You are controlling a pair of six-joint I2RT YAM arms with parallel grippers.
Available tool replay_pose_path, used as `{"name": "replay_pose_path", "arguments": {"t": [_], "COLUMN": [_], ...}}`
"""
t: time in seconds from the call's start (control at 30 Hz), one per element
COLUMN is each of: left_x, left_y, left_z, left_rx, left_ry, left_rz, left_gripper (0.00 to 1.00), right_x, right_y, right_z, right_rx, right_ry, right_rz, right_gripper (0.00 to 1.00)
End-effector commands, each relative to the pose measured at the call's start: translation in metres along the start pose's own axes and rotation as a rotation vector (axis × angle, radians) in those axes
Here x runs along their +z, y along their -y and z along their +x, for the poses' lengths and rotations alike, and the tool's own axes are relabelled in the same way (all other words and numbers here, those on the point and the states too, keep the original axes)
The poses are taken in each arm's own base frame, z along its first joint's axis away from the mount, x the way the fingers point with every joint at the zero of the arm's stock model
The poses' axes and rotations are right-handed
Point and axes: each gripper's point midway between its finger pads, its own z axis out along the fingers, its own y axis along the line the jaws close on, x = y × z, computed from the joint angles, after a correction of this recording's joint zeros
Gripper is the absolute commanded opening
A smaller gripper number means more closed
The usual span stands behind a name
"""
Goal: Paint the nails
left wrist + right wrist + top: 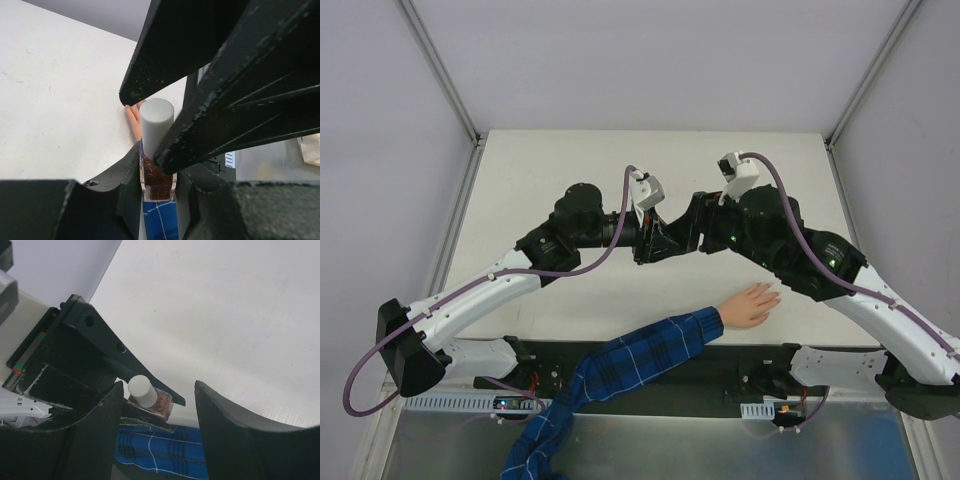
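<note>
A small dark reddish bottle (158,182) with a white cap (155,122) is held upright in my left gripper (158,175), whose jaws are shut on its glass body. My right gripper (159,385) is open, with the cap (140,390) between its fingers (102,425), close to the left one. In the top view both grippers meet above the table's middle: left gripper (645,250), right gripper (677,240). The pale hand (752,303) lies flat, palm down, in its plaid sleeve (650,350). The nails are too small to make out.
The white table (570,170) spreads behind the arms, with a metal frame post (440,70) at each back corner. The sleeve (165,450) lies right below the bottle. The arms' bases sit on a black rail (640,375) at the near edge.
</note>
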Motion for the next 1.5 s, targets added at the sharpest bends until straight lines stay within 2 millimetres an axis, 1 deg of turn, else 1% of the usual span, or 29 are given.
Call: {"name": "replay_pose_path", "arguments": {"t": [0.0,0.13,0.2,0.27,0.3,0.33,0.37,0.4,0.43,0.47,0.5,0.53,0.57,0.63,0.77,0.8,0.83,0.87,0.9,0.93,0.97,1.03,1.1,1.13,1.17,1.2,1.27,1.33,1.47], "left_x": [-0.004,-0.008,-0.009,-0.009,-0.01,-0.011,-0.016,-0.021,-0.029,-0.049,-0.068,-0.078,-0.081,-0.071,-0.052,-0.042,-0.039,-0.039,-0.036,-0.031,-0.032,-0.028,-0.027,-0.024,-0.023,-0.022,-0.02,-0.018,-0.013], "left_y": [0.011,0.012,0.014,0.02,0.023,0.027,0.046,0.058,0.08,0.116,0.136,0.149,0.152,0.142,0.122,0.11,0.104,0.1,0.093,0.078,0.072,0.054,0.045,0.034,0.03,0.025,0.013,0.008,-0.001], "left_z": [-0.031,-0.033,-0.036,-0.038,-0.04,-0.037,-0.042,-0.043,-0.042,-0.037,-0.033,-0.031,-0.03,-0.031,-0.037,-0.044,-0.046,-0.048,-0.05,-0.055,-0.055,-0.058,-0.056,-0.053,-0.051,-0.05,-0.047,-0.043,-0.037], "left_rx": [0.056,0.08,0.082,0.091,0.102,0.124,0.144,0.153,0.153,0.158,0.123,0.136,0.132,0.139,0.143,0.158,0.165,0.179,0.196,0.202,0.212,0.211,0.205,0.189,0.178,0.16,0.135,0.109,0.076], "left_ry": [0.071,0.071,0.072,0.069,0.064,0.046,0.036,0.027,0.007,-0.047,-0.103,-0.128,-0.138,-0.103,-0.056,-0.017,-0.001,0.018,0.036,0.065,0.078,0.101,0.103,0.102,0.101,0.101,0.099,0.094,0.088], "left_rz": [0.015,0.012,0.017,0.044,0.063,0.087,0.19,0.263,0.394,0.648,0.808,0.917,0.939,0.847,0.697,0.597,0.55,0.509,0.451,0.35,0.306,0.19,0.144,0.089,0.07,0.042,-0.016,-0.039,-0.072], "left_gripper": [0.0,0.0,0.0,0.0,0.0,0.0,0.0,0.0,0.0,0.0,0.0,0.0,0.0,0.0,0.0,0.0,0.0,0.0,0.0,0.0,0.0,0.0,0.0,0.0,0.0,0.0,0.0,0.0,0.0], "right_x": [0.0,0.006,0.01,0.013,0.013,0.01,0.006,-0.006,-0.023,-0.037,-0.057,-0.093,-0.091,-0.082,-0.069,-0.066,-0.059,-0.057,-0.056,-0.05,-0.051,-0.048,-0.05,-0.047,-0.046,-0.042,-0.04,-0.035,-0.022], "right_y": [-0.002,-0.006,-0.007,-0.015,-0.021,-0.032,-0.037,-0.045,-0.072,-0.084,-0.099,-0.116,-0.11,-0.103,-0.099,-0.096,-0.09,-0.085,-0.081,-0.07,-0.064,-0.052,-0.051,-0.043,-0.04,-0.033,-0.007,0.005,-0.004], "right_z": [-0.022,-0.022,-0.02,-0.014,-0.016,-0.012,-0.01,-0.016,0.0,0.011,0.025,0.042,0.046,0.042,0.034,0.032,0.026,0.023,0.019,0.009,0.002,-0.008,-0.016,-0.02,-0.023,-0.024,-0.028,-0.03,-0.033], "right_rx": [0.076,0.091,0.087,0.065,0.049,-0.002,-0.036,-0.072,-0.151,-0.303,-0.382,-0.449,-0.465,-0.46,-0.407,-0.384,-0.364,-0.349,-0.33,-0.28,-0.259,-0.146,-0.101,-0.045,-0.021,0.007,0.084,0.103,0.09], "right_ry": [0.1,0.116,0.105,0.078,0.079,0.051,0.046,0.076,0.017,0.005,-0.023,-0.065,-0.063,-0.06,-0.04,-0.039,-0.018,-0.012,0.001,0.033,0.062,0.096,0.131,0.152,0.165,0.166,0.18,0.196,0.205], "right_rz": [0.026,0.002,0.004,-0.035,-0.071,-0.14,-0.181,-0.25,-0.447,-0.591,-0.756,-0.982,-0.959,-0.882,-0.807,-0.777,-0.709,-0.67,-0.635,-0.543,-0.498,-0.398,-0.382,-0.324,-0.296,-0.246,-0.082,-0.005,-0.022], "right_gripper": [0.6,0.47,0.43,0.39,0.34,0.19,0.07,0.0,0.01,0.0,0.0,0.0,0.0,0.0,0.0,0.16,0.26,0.33,0.52,0.61,0.67,0.75,0.79,0.79,0.79,0.79,0.76,0.71,0.59]}}
